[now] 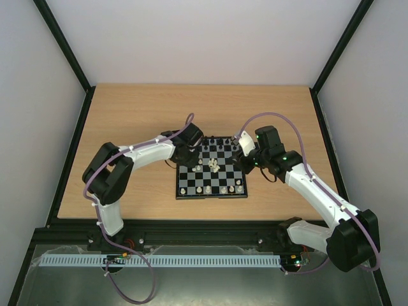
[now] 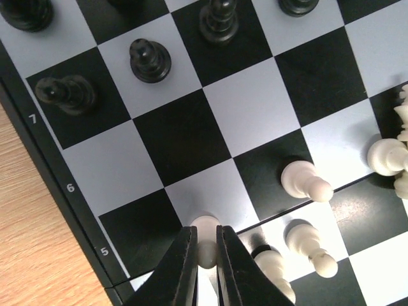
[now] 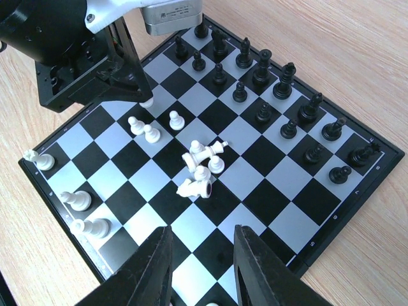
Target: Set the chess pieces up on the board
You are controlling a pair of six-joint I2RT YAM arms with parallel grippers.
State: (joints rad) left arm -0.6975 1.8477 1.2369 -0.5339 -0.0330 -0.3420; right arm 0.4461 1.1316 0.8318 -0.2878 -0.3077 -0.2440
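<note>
Left jaws pinch a white pawn (image 2: 205, 225).

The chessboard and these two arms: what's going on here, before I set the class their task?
The left gripper is shut on a white pawn near the edge of the board. The right gripper hangs open above the board, holding nothing. The black pieces stand in two rows along one side. Several white pieces lie toppled in a heap mid-board, so the setup is unfinished.
</note>
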